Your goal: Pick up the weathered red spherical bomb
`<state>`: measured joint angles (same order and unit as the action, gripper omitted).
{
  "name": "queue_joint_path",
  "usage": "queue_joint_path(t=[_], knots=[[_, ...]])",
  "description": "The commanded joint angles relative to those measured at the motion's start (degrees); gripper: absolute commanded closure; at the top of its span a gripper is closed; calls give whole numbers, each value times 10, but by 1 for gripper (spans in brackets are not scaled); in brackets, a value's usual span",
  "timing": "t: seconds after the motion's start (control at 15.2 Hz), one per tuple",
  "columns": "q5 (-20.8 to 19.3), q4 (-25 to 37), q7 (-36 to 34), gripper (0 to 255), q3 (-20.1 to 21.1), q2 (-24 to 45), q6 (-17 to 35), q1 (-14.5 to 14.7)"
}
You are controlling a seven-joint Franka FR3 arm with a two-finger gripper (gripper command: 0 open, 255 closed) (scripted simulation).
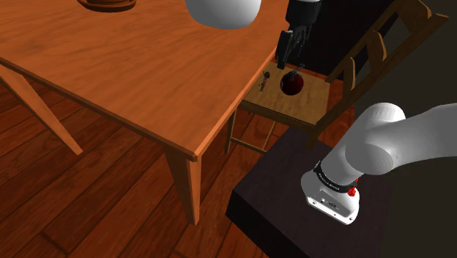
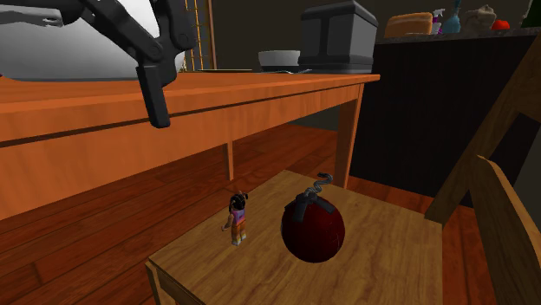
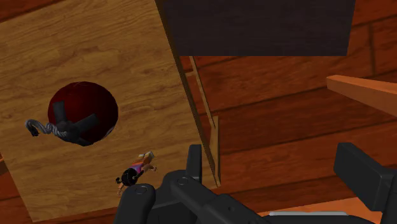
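Note:
The bomb (image 1: 291,83) is a dark red ball with a grey cap and a curled fuse, resting on a wooden chair seat (image 1: 307,106) beside the table. It sits mid-seat in the second exterior view (image 2: 312,230). My black gripper (image 1: 289,57) hangs open above the seat, a little to the table side of the bomb and well clear of it. One finger (image 2: 156,97) shows high over the table edge. In the wrist view the fingers (image 3: 194,162) stand wide apart with nothing between them, and the bomb (image 3: 83,111) lies off to one side of the gripper (image 3: 277,168).
A small doll figure (image 2: 237,218) stands on the seat next to the bomb. The orange wooden table (image 1: 132,66) borders the chair, and the chair's slatted back (image 1: 373,44) rises behind. My dark stand (image 1: 293,198) is close by. The table holds a grey appliance (image 2: 338,35).

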<state>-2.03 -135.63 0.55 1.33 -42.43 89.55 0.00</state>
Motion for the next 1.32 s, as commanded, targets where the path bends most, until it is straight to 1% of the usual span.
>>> queue_joint_path(t=[0.0, 0.33, 0.73, 0.99, 1.25], knots=[[0, 0, 0, 0, 0, 0, 0, 0], [-38, 0, 109, 0, -77, 33, 15, -13], [-74, 28, 238, 0, -166, 109, 39, -24], [-85, 64, 326, 0, -221, 178, 57, -27], [-81, 113, 416, 0, -272, 262, 74, -28]])
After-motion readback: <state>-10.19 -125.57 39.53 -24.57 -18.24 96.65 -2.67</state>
